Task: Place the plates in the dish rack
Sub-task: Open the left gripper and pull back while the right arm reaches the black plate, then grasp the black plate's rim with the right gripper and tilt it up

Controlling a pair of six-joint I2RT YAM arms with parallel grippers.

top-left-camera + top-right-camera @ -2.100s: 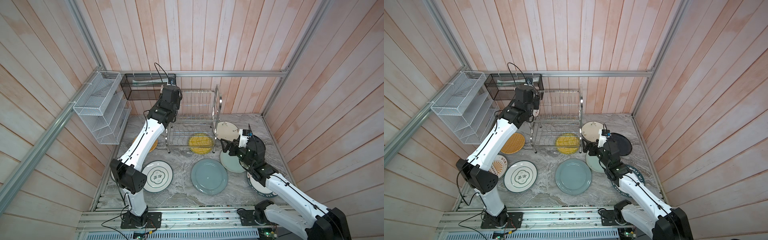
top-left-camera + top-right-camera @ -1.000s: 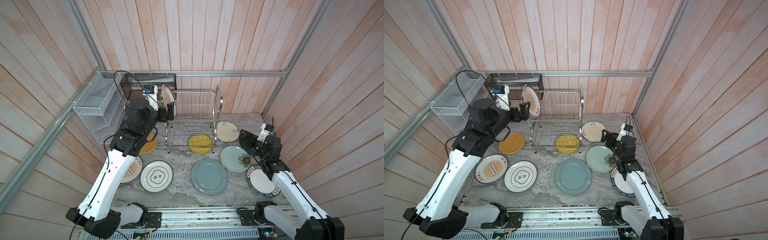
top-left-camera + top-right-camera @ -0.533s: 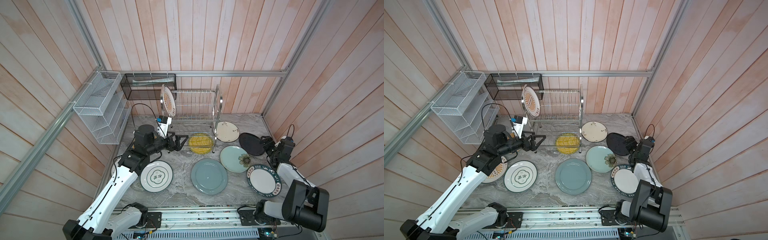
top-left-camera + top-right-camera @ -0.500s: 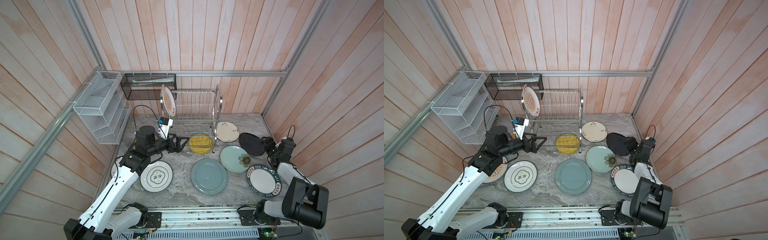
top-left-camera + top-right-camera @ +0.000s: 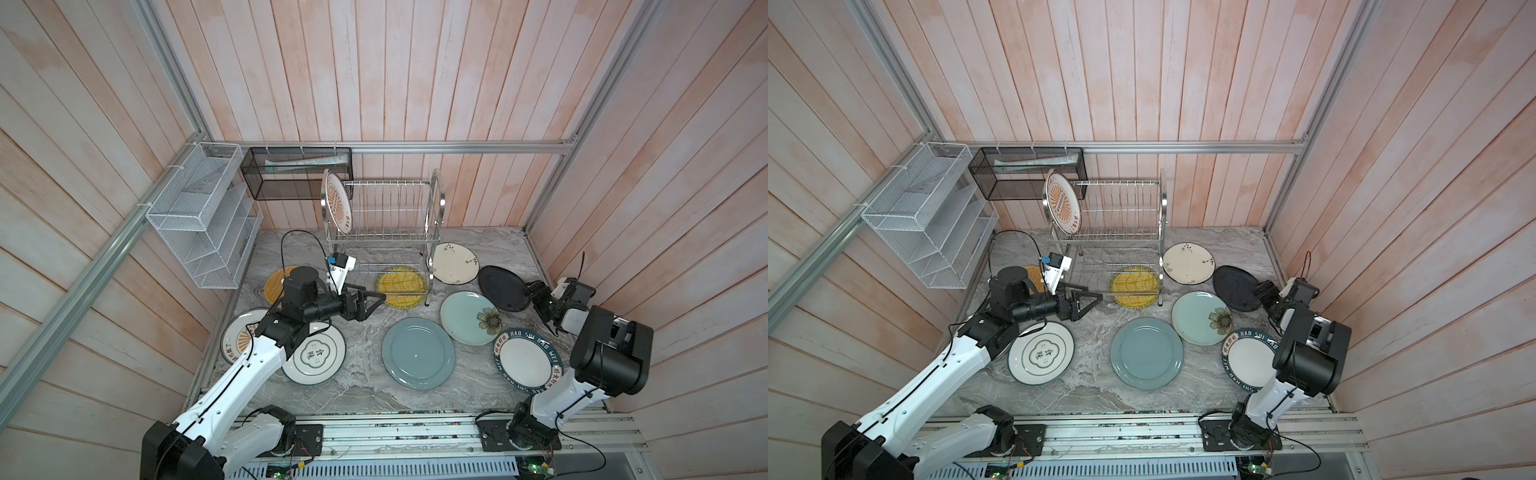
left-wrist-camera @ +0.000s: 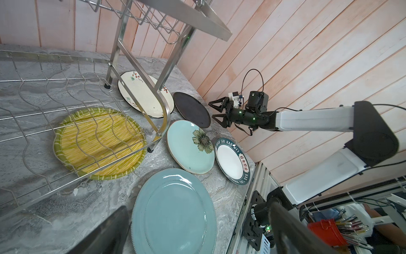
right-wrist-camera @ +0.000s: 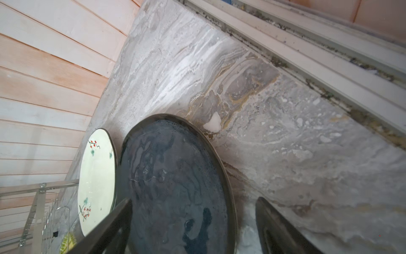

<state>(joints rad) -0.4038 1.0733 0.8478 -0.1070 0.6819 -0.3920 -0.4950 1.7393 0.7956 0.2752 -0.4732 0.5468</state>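
Right claw [image 5: 531,296], jaws spread and empty, sits at the edge of the black plate [image 5: 500,289] in a top view. The left claw [image 5: 376,305], also spread, is well apart, near the rack [image 5: 386,216]. Left wrist view: the plate [image 6: 192,110] lies straight ahead of the right claw. Right wrist view: the plate's rim lies between its jaws.

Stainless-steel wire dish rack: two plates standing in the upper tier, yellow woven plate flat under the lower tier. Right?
Not two. Both top views show one standing in the upper tier of the stainless-steel wire dish rack: the round white plate with the orange sunburst. The yellow woven plate does lie flat under the lower tier.
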